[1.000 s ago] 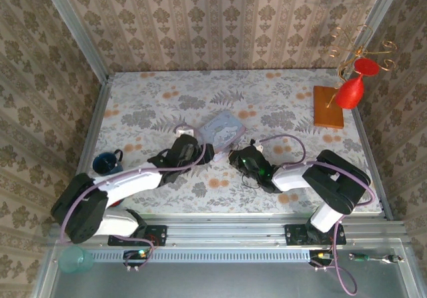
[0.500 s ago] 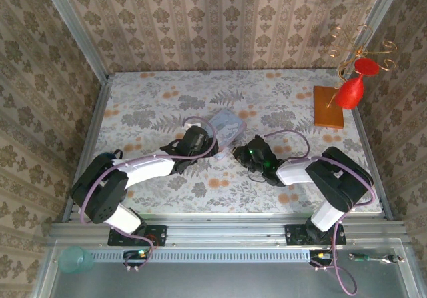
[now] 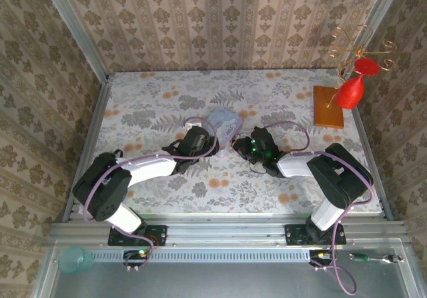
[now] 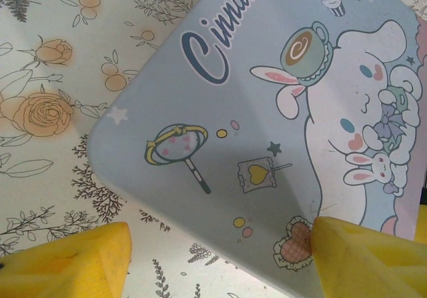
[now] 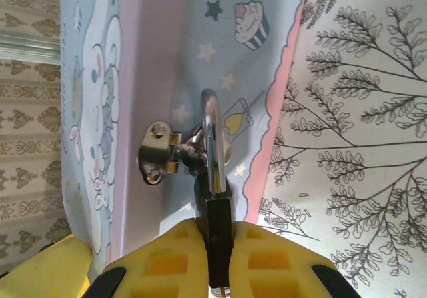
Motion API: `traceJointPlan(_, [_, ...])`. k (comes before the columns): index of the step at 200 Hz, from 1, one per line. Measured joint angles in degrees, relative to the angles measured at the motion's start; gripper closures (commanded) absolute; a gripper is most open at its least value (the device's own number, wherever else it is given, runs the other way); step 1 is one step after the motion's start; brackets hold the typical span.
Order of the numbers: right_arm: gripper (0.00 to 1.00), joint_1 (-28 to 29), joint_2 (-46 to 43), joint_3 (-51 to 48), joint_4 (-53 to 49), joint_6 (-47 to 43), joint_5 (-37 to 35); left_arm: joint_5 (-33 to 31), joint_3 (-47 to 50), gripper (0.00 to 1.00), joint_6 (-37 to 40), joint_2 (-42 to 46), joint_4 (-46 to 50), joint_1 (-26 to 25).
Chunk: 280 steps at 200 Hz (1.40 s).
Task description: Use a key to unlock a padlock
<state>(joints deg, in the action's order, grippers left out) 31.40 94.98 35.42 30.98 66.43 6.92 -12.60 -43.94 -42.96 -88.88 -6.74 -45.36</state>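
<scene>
The tiny black padlock (image 5: 218, 213) hangs by its silvery shackle (image 5: 212, 135) from the metal hasp (image 5: 157, 155) on the side of the pastel cartoon tin (image 3: 224, 123). My right gripper (image 5: 220, 245) is shut on the padlock's body, its yellow pads (image 5: 167, 258) pressed to both flat faces. In the top view that right gripper (image 3: 241, 143) sits at the tin's near right corner. My left gripper (image 4: 220, 265) is open over the tin's lid (image 4: 267, 125), one yellow finger (image 4: 363, 258) at the lid's near corner, the other finger (image 4: 67, 268) over the tablecloth. In the top view the left gripper (image 3: 203, 141) stands at the tin's near left side.
A red wine glass (image 3: 349, 91) hangs on a gold wire stand with a wooden base (image 3: 328, 108) at the back right. A teal cup (image 3: 75, 259) lies off the table at the near left. The table's metal frame rails run along both sides.
The left arm swung forward, bringing its gripper up to the tin. The right gripper slid a little farther forward, closer to the tin's corner.
</scene>
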Motion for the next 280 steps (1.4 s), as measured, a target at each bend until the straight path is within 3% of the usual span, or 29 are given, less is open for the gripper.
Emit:
traceJointPlan(53, [0.91, -3.0, 0.0, -0.2, -2.1, -1.6, 1.9, -0.1, 0.0, 0.29, -0.6, -0.3, -0.6, -0.3])
traceJointPlan(115, [0.88, -3.1, -0.9, 3.9, -14.5, -9.4, 0.8, 0.0, 0.1, 0.29, -0.8, -0.5, -1.2, -0.3])
traceJointPlan(198, [0.87, 0.6, -0.6, 11.5, -28.3, -20.3, -10.6, 0.8, -0.3, 0.29, -0.8, -1.4, -2.3, -0.5])
traceJointPlan(280, [0.89, 0.4, 1.3, 12.1, -25.4, -14.5, -9.8, -0.5, -1.5, 0.29, -1.2, -2.9, -2.6, -1.6])
